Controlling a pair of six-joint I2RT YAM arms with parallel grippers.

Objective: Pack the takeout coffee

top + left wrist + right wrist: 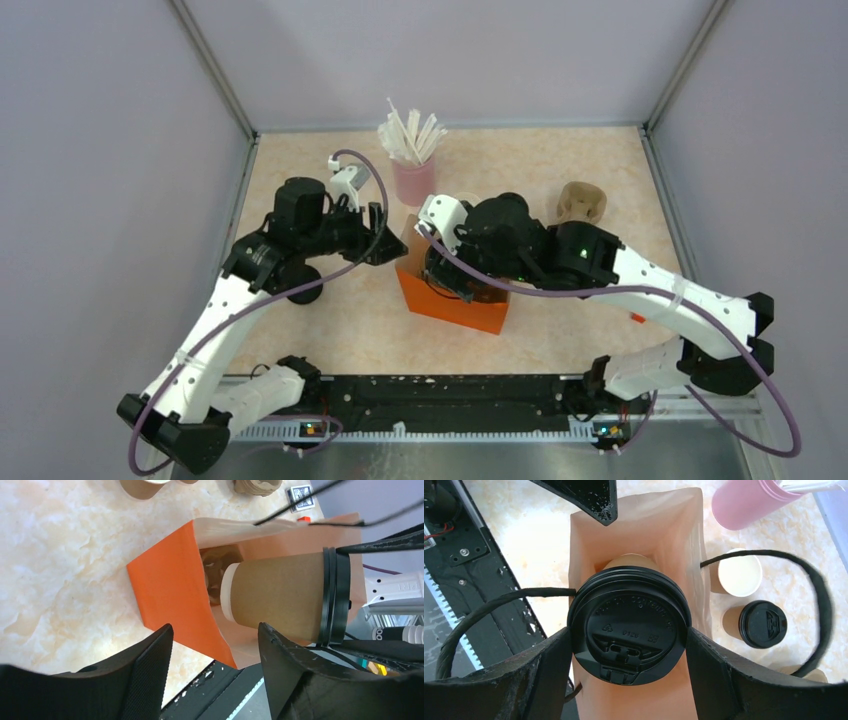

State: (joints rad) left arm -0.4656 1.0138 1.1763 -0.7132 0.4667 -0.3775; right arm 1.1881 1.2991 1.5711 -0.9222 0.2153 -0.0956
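Grippers from above: the right gripper (452,270) hangs over the orange bag (458,306), and the left gripper (388,246) is just beside the bag's left edge. Left wrist view: its jaws stand wide and empty, short of the bag, while a lidded cup (280,597) enters the bag's mouth bottom-first. Right wrist view: the right gripper clamps that cup's black lid (629,617) above the bag.

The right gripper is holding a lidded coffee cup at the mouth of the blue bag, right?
No, the bag is orange, not blue; the left wrist view shows it. The right gripper does hold the lidded coffee cup at its mouth.
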